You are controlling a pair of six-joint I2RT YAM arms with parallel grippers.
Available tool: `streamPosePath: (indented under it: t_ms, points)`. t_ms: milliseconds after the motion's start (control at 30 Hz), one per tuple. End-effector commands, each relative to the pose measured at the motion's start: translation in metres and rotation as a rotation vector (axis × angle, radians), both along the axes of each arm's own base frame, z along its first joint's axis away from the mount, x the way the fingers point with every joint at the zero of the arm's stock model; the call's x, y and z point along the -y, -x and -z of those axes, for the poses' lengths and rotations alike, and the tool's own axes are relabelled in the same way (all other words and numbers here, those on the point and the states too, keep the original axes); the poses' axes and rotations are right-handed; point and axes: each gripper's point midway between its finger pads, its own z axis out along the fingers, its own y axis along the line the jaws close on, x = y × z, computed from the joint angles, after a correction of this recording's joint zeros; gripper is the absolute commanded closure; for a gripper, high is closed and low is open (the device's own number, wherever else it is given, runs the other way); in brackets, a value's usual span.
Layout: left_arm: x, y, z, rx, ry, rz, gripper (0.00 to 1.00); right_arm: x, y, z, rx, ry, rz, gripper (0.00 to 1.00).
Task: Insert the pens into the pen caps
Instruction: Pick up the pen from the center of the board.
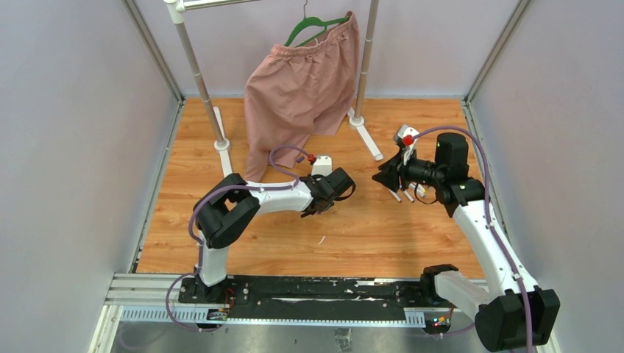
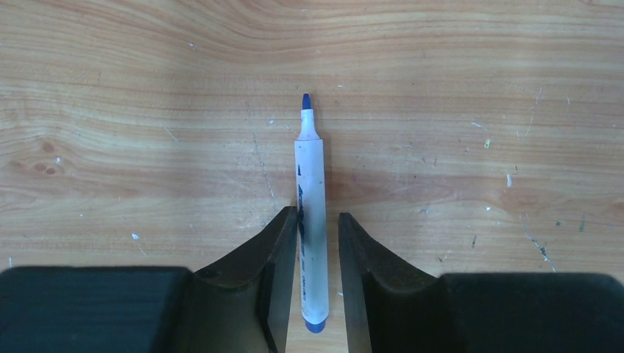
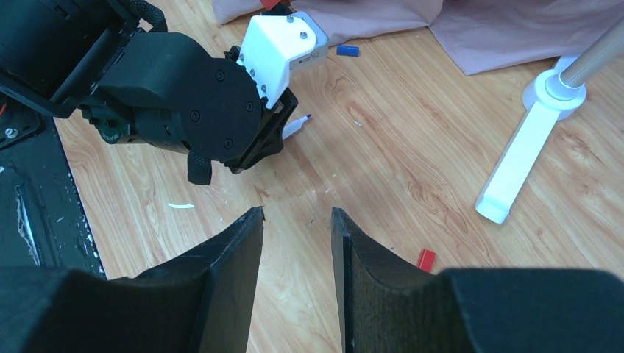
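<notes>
Pen [image 2: 310, 198], white with a blue tip, lies on the counter [image 2: 147, 110] between the narrowly parted jaws of the left end effector [image 2: 318, 213], long axis running 6 to 12 o'clock, tip at 12, not yet gripped.

The pen [image 2: 311, 198] has a white barrel with dark blue lettering, a blue tip and a blue end. The left claw [image 2: 318, 217] and the right claw [image 3: 296, 213] are matt black. The bench [image 2: 478, 88] is orange-brown wood with wavy grain and pale flecks. Upper centre of the top view: dusty pink shorts [image 1: 298, 81], green hanger [image 1: 316, 28]. A blue cap [image 3: 347, 51] shows at the top of the right wrist view, a red cap [image 3: 425, 259] lower right.
</notes>
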Motion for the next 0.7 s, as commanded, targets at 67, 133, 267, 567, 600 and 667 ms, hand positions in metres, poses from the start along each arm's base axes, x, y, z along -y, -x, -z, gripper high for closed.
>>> streamPosePath:
  t_ms: [67,133,267,567,600,667]
  points:
    - [-0.0060,0.0052,0.0132,-0.052,-0.026,-0.023,0.67,0.0062,-0.0005,-0.0017,0.016,-0.003,0.019,0.57]
    - [-0.0057,0.0054,0.0146,-0.060,-0.035,-0.020,0.71,0.0066,0.0001,-0.0023,0.016,-0.006,0.019,0.57]
    - [-0.0047,0.0054,0.0158,-0.069,-0.044,-0.014,0.90,0.0079,0.0000,-0.0043,0.018,-0.011,0.024,0.57]
    - [-0.0029,0.0034,0.0146,-0.068,-0.047,-0.004,0.90,0.0099,0.0007,-0.0061,0.014,-0.025,0.026,0.57]
    - [-0.0019,0.0030,0.0145,-0.069,-0.047,0.000,0.89,0.0097,0.0009,-0.0060,0.013,-0.025,0.025,0.57]
    - [0.0005,0.0028,0.0159,-0.077,-0.051,0.012,0.86,0.0095,0.0011,-0.0056,0.010,-0.028,0.024,0.57]
